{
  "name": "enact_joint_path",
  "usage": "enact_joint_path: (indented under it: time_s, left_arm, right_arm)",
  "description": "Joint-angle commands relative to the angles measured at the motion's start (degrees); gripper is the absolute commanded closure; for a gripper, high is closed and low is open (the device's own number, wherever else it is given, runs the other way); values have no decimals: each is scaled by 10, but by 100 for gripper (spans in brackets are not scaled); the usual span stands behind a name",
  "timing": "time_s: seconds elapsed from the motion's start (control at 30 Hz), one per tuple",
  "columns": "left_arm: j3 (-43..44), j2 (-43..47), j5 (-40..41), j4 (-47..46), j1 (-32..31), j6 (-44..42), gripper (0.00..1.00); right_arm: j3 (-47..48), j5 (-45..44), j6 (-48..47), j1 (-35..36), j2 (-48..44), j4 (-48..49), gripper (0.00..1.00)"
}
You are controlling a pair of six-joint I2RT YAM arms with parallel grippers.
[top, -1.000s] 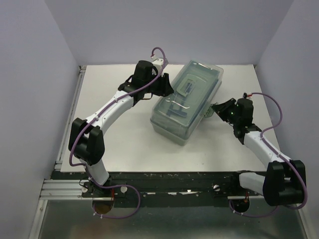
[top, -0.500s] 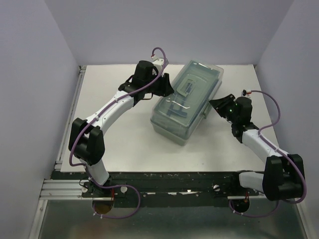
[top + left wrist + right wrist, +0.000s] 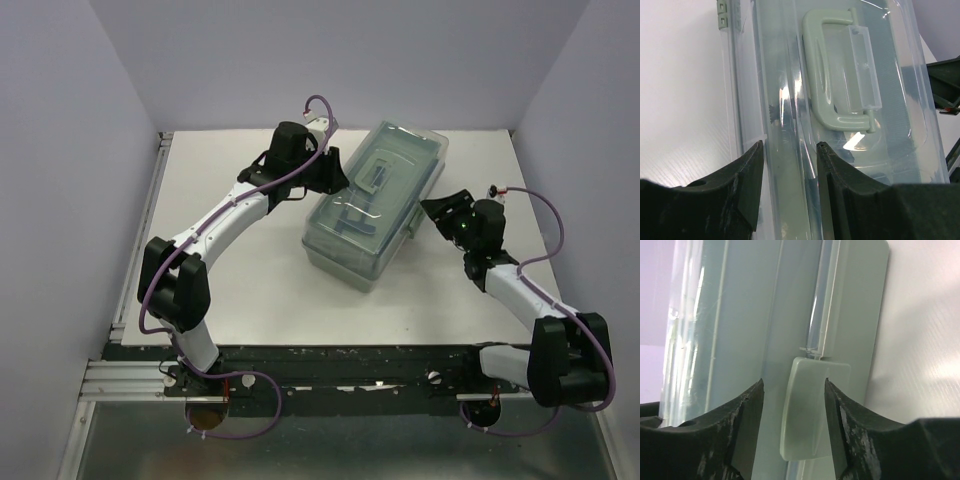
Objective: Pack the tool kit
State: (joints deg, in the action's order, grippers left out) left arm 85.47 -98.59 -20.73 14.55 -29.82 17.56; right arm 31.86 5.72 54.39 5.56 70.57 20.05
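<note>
The toolbox (image 3: 375, 205) sits mid-surface (image 3: 250, 290), lid shut. Left claw (image 3: 790, 147), spread, straddles the lid's rim, likely steadying it. Right claw (image 3: 793, 385), spread, frames the side latch (image 3: 807, 412), probably to snap it closed.

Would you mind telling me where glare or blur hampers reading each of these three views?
Top external view: even light, but the toolbox contents show only dimly through the lid. Left wrist view: white glare patches on the lid beside the handle. Right wrist view: the latch reads clearly; the table beside it is washed out.
</note>
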Motion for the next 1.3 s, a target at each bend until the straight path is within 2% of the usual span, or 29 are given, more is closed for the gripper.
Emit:
enact_joint_path:
  time_s: [0.0,0.3,0.73,1.0,1.27]
  left_arm:
    - [-19,-28,-72,88,-48,-9,61]
    - [-19,-7,-40,96,-49,-24,60]
    - [-17,0,-33,100,-49,-28,60]
    - [-17,0,-34,101,-49,-28,60]
    - [-17,-2,-31,101,-49,-29,60]
  right_arm:
    - [-7,-15,-9,18,-37,-9,39]
    - [-1,-90,-75,-13,-96,-130,35]
    - [-56,-122,-99,-42,-117,-184,36]
    - [-61,-42,-106,-37,-48,-101,42]
    - [-37,-29,-107,1,-5,-58,44]
